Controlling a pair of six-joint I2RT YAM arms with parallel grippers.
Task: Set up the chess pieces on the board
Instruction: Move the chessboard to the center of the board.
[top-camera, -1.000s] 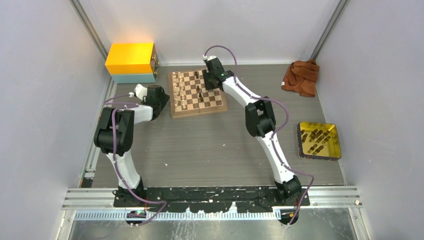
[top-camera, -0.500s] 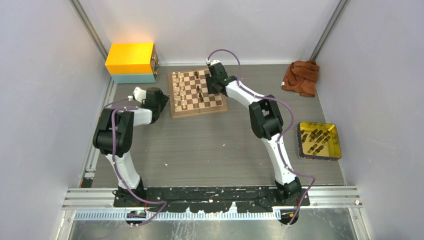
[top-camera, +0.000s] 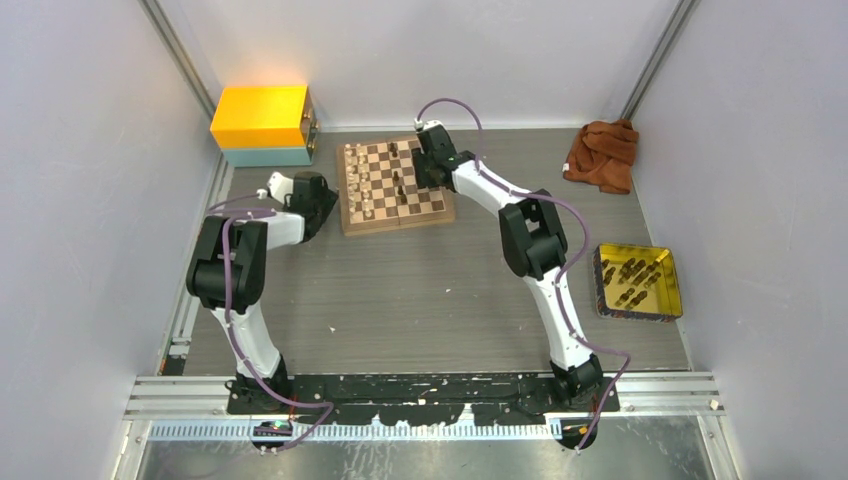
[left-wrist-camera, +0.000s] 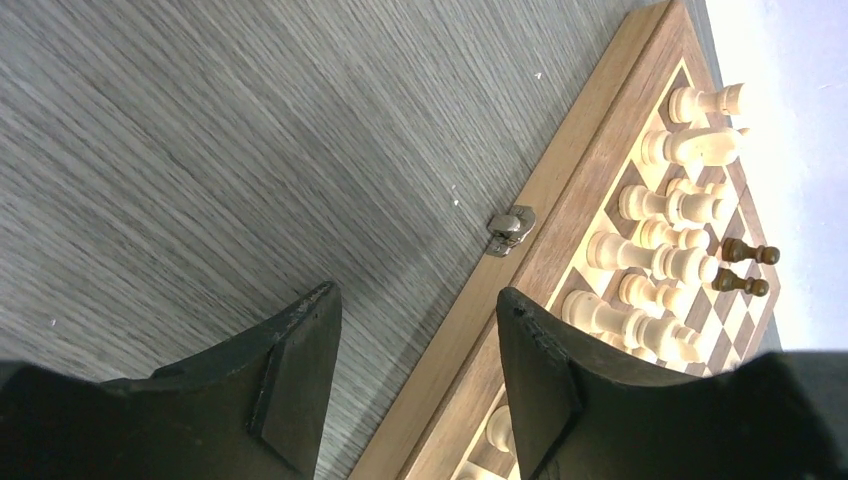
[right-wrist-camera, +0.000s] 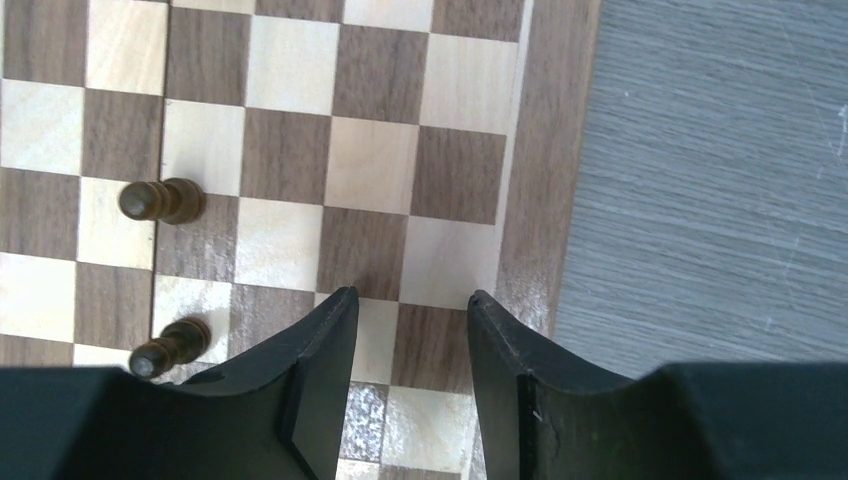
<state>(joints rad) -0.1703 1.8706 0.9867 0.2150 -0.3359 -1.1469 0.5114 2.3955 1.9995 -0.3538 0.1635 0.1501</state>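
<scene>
—Hovering where, the right gripper (right-wrist-camera: 410, 300)?
—Over the board (right-wrist-camera: 545, 150), at its right-hand border. Its fingers are parted with nothing between them. Two dark pawns (right-wrist-camera: 160, 200) stand on squares off to one side.
—And the next piece?
—Probably from the yellow tray (top-camera: 640, 316), well apart from the board and nearer the right arm. Dark pieces (top-camera: 630, 272) seem to lie there on their sides, long axes slanting across it.
—The left gripper (left-wrist-camera: 417, 295)?
—Parted and empty, over table just beside the board's latch (left-wrist-camera: 510, 225), where cream pieces (left-wrist-camera: 650, 258) crowd. Only the overhead view shows the tray; only the wrist views show the empty gaps.
</scene>
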